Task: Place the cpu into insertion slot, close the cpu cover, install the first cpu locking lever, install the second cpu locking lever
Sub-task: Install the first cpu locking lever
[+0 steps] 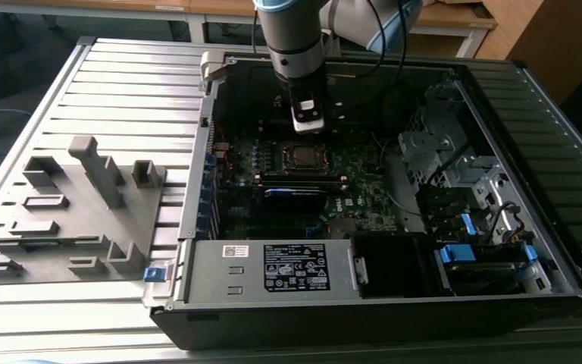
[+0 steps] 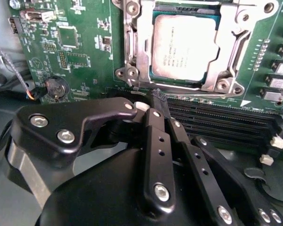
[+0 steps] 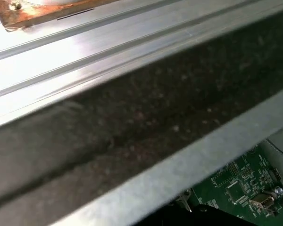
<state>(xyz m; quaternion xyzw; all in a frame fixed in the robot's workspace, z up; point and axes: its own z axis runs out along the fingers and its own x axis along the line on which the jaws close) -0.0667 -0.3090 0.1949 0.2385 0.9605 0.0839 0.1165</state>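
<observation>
Gripper (image 2: 158,96) body sits nearest the lens in the second wrist view; jaws look pressed together, nothing btwn. Just beyond the tip: cpu (image 2: 184,47) seated in its socket, cpu cover (image 2: 225,42) lying flat around it. Locking levers: can't tell if latched. Likely lever step: push w/ tip on lever only, clear of chip.
</observation>
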